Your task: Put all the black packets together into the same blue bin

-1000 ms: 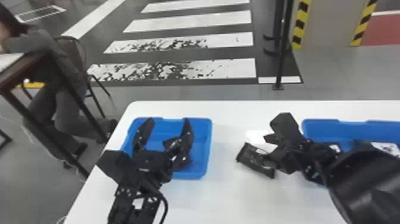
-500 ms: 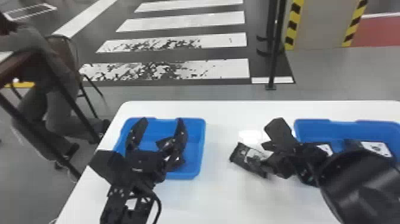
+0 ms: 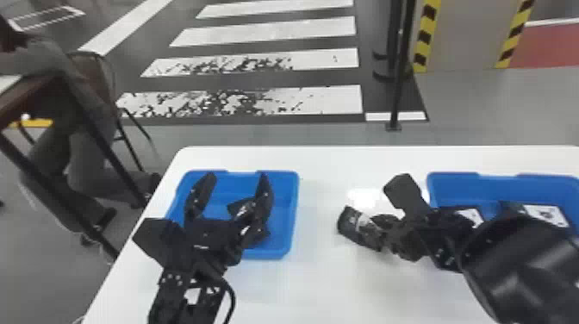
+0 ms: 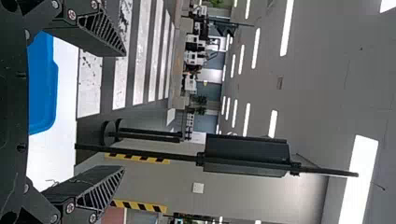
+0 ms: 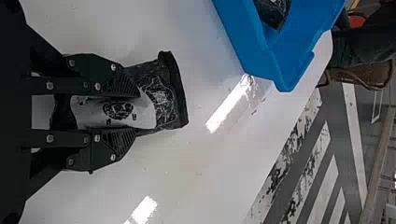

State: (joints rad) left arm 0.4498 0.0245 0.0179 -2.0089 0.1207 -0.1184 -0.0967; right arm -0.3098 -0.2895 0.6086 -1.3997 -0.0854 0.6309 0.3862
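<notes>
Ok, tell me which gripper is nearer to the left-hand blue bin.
Left. In the head view, the left gripper overlaps that blue bin, fingers open; the right gripper is off to its right, across some table, gripping a black packet.

Two bins (image 3: 241,185), at least three packets (image 5: 167,93)

Bright strip lights (image 4: 357,154) line the ceiling (image 4: 317,84) in the left wrist view. The table (image 3: 327,280) throws back a blown-out glare patch (image 3: 362,196) in the head view and white streaks (image 5: 229,106) in the right wrist view, where the darkest blacks seem to swallow detail.
</notes>
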